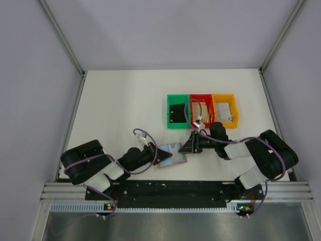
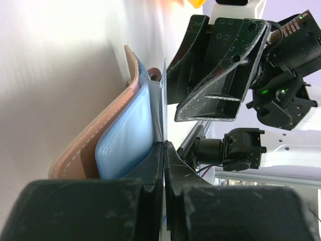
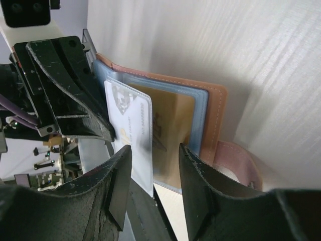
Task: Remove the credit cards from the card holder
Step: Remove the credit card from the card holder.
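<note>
One card holder [image 1: 171, 155] lies open on the white table [image 1: 115, 100] between two grippers. The left gripper [image 2: 164, 146] has its jaws pressed together on the holder's blue-grey inner leaf. The right gripper [image 3: 153, 153] faces it with its jaws apart, either side of the lower edge of a white card [image 3: 131, 131]. Beside this, a second, gold-coloured card [image 3: 173, 128] sits in a clear pocket. Three bins stand in a row beyond: a green bin [image 1: 169, 111] holding dark cards [image 1: 177, 113], a red bin [image 1: 200, 96] and a yellow bin [image 1: 224, 96].
</note>
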`<state>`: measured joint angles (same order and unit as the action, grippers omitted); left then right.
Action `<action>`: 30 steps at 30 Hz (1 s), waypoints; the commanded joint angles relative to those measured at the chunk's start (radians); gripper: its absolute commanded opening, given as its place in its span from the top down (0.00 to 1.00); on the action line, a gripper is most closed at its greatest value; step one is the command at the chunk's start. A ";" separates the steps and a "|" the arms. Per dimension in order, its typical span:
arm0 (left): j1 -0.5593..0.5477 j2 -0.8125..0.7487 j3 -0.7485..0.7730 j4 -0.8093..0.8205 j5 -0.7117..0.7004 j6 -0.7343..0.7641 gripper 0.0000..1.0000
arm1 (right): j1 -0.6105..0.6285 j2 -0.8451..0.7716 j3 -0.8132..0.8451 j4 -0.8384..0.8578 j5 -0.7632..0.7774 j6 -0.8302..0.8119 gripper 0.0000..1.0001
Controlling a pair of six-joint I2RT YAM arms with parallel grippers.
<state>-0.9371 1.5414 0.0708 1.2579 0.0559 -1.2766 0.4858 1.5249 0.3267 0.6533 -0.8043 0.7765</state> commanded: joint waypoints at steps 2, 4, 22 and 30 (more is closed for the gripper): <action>-0.005 -0.032 0.029 0.360 0.022 0.025 1.00 | -0.007 -0.011 -0.006 0.161 -0.076 0.041 0.57; -0.005 -0.024 0.034 0.370 0.024 0.022 1.00 | -0.007 -0.009 -0.011 0.201 -0.098 0.062 0.59; -0.005 -0.079 -0.066 0.399 -0.045 0.020 1.00 | -0.067 -0.008 -0.058 0.239 -0.096 0.075 1.00; -0.005 -0.070 -0.109 0.390 -0.045 -0.004 1.00 | -0.098 -0.009 -0.074 0.238 -0.075 0.083 1.00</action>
<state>-0.9436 1.4910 0.0715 1.2716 0.0273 -1.2629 0.4320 1.5253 0.2779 0.8726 -0.9203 0.8757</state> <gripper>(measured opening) 0.008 0.008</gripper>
